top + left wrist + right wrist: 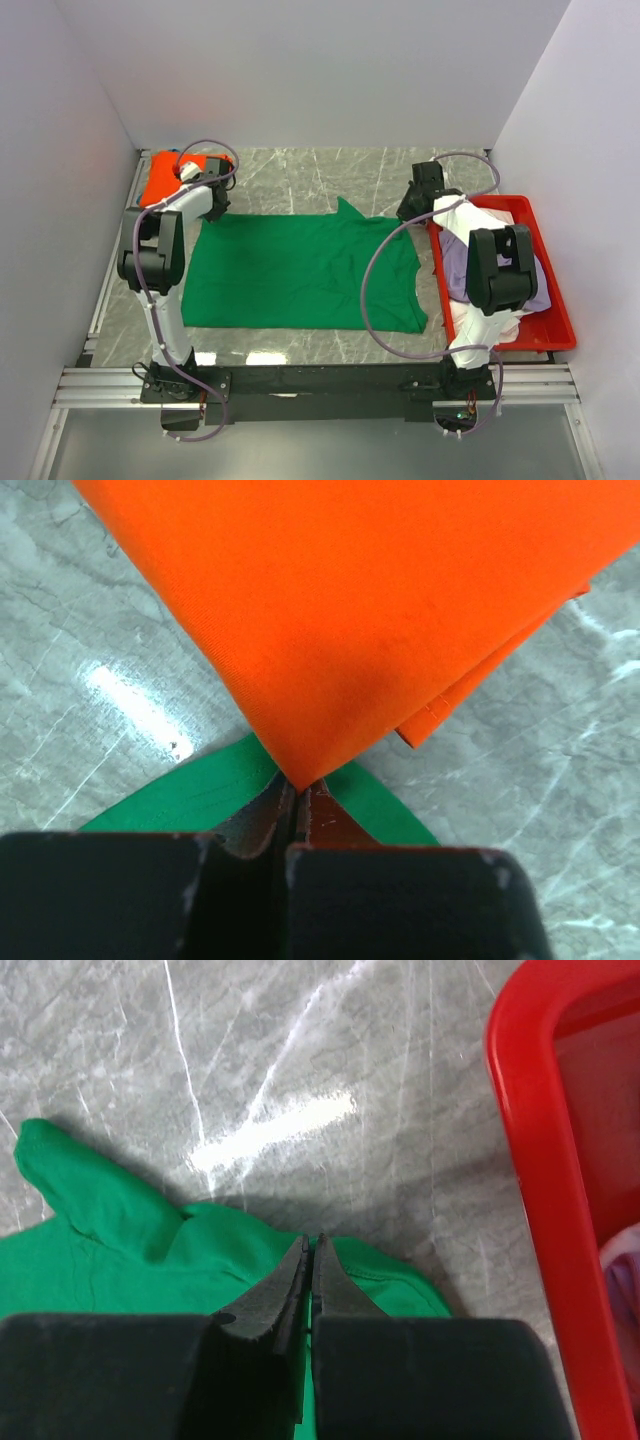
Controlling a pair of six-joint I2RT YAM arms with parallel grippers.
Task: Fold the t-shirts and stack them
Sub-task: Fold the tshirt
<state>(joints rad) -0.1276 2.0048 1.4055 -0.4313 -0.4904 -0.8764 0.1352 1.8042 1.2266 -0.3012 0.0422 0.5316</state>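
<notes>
A bright green t-shirt (300,270) lies spread flat in the middle of the table. My left gripper (214,210) is shut above its far left corner, and orange cloth (190,795) comes to a point at the pinched tips (300,786). Those tips hold a corner of the folded orange t-shirt (350,610), which lies at the back left (160,180). My right gripper (406,214) is shut on the green shirt's far right edge (100,1250), tips (311,1241) at the hem. Lilac (458,265) and white (465,215) shirts lie in a heap at the right.
A rigid red tray (555,330) on the right holds the lilac and white heap, and its rim (540,1160) runs close beside my right gripper. White walls enclose the marble table on three sides. The right arm's cable loops over the green shirt's right side.
</notes>
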